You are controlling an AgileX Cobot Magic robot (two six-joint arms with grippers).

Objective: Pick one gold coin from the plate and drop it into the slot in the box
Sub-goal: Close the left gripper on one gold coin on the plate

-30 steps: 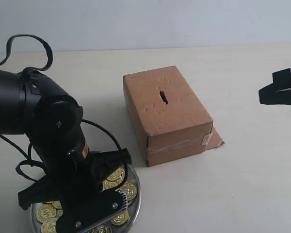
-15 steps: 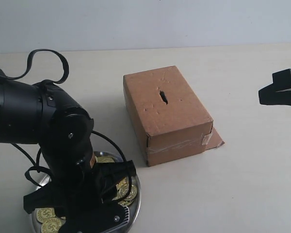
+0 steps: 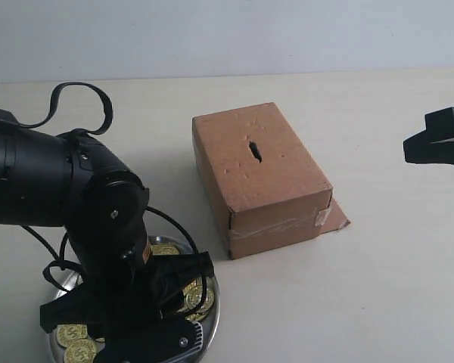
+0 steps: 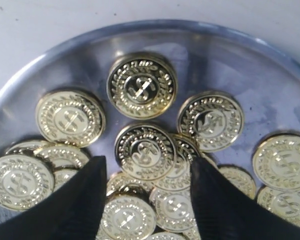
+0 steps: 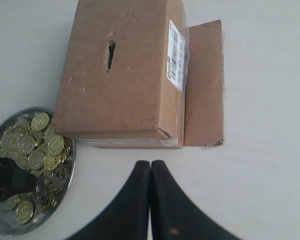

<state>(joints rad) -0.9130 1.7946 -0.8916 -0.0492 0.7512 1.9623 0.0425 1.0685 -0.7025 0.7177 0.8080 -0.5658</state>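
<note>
The round silver plate (image 3: pixel 209 316) lies at the front left and holds several gold coins (image 3: pixel 198 298). My left gripper (image 4: pixel 148 165) hangs low over it, open, its two black fingers straddling a heap of coins (image 4: pixel 145 151) without gripping any. The brown cardboard box (image 3: pixel 261 178) stands in the middle, its dark slot (image 3: pixel 254 151) on the top face. My right gripper (image 5: pixel 150 167) is shut and empty, held off to the right of the box (image 5: pixel 122 70). The right wrist view also shows the slot (image 5: pixel 110 55) and the plate (image 5: pixel 0 225).
The box's flap (image 3: pixel 334 215) sticks out on the table beside its taped end. The left arm's black body (image 3: pixel 60 197) and its cables cover much of the plate in the exterior view. Pale tabletop (image 3: pixel 378 287) stretches in front of and to the right of the box.
The left arm has come down over the plate, its gripper sinking closer to the coins. The right arm has stayed still.
</note>
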